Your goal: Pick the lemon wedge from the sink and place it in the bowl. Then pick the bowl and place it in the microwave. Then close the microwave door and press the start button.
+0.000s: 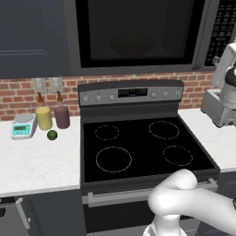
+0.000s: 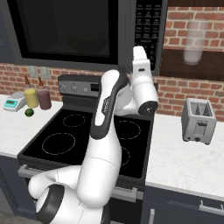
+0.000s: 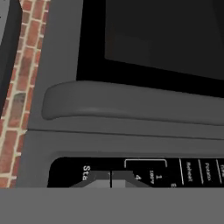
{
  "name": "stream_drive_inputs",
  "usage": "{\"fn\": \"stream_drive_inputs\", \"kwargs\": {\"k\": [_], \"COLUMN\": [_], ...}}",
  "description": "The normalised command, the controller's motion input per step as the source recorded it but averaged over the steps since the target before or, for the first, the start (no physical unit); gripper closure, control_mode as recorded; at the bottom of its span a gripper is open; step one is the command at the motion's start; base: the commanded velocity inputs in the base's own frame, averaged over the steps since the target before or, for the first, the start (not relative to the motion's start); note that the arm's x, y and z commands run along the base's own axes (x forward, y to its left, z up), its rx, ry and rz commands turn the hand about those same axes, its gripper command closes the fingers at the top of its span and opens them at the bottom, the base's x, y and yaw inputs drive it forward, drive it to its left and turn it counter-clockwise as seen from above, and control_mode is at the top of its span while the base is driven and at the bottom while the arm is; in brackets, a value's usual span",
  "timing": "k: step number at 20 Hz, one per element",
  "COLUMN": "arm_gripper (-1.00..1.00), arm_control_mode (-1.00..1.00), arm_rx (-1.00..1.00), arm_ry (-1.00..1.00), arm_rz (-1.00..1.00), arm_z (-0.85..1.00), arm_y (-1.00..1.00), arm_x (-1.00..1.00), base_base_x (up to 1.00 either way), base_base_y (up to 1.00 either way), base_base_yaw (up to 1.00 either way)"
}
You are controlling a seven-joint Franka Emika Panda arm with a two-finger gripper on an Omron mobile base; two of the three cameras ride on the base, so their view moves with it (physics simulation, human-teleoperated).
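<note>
The microwave point(image 1: 73, 41) hangs above the stove with the microwave door point(image 1: 138, 32) shut. Through its dark glass a dim bowl point(image 1: 131, 44) shape shows inside. The lemon wedge is hidden and the sink is out of view. My gripper point(image 2: 140, 47) is raised to the button panel point(image 2: 146, 22) on the microwave's right side. In the hand view my gripper point(image 3: 111, 179) is shut with nothing in it, its tips right at the panel point(image 3: 144, 173) beside the start button label point(image 3: 86, 169). The door's curved bar handle point(image 3: 131, 103) lies just past the tips.
A black stovetop point(image 1: 138, 147) sits below the microwave. On the left counter stand a scale point(image 1: 23, 125), a yellow bottle point(image 1: 44, 117), a maroon bottle point(image 1: 61, 115) and a green lime point(image 1: 52, 134). A toaster point(image 2: 199, 120) is on the right counter.
</note>
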Motion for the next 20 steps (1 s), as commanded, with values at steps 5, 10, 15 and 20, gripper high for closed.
{"fn": "stream_drive_inputs", "kwargs": {"k": [5, 10, 15, 20], "arm_gripper": [1.00, 1.00, 1.00, 1.00], "arm_control_mode": [-1.00, -1.00, -1.00, -1.00], "arm_rx": [0.00, 0.00, 0.00, 0.00], "arm_ry": [-0.01, -0.03, -0.01, 0.00], "arm_rz": [0.00, -0.01, -0.02, -0.02], "arm_z": [-0.14, -0.03, 0.00, 0.00], "arm_y": [-0.13, 0.15, 0.31, 0.13], "arm_x": [0.23, 0.40, 0.26, 0.10], "base_base_x": [0.00, 0.00, 0.00, 0.00], "base_base_y": [0.00, 0.00, 0.00, 0.00], "base_base_yaw": [0.00, 0.00, 0.00, 0.00]}}
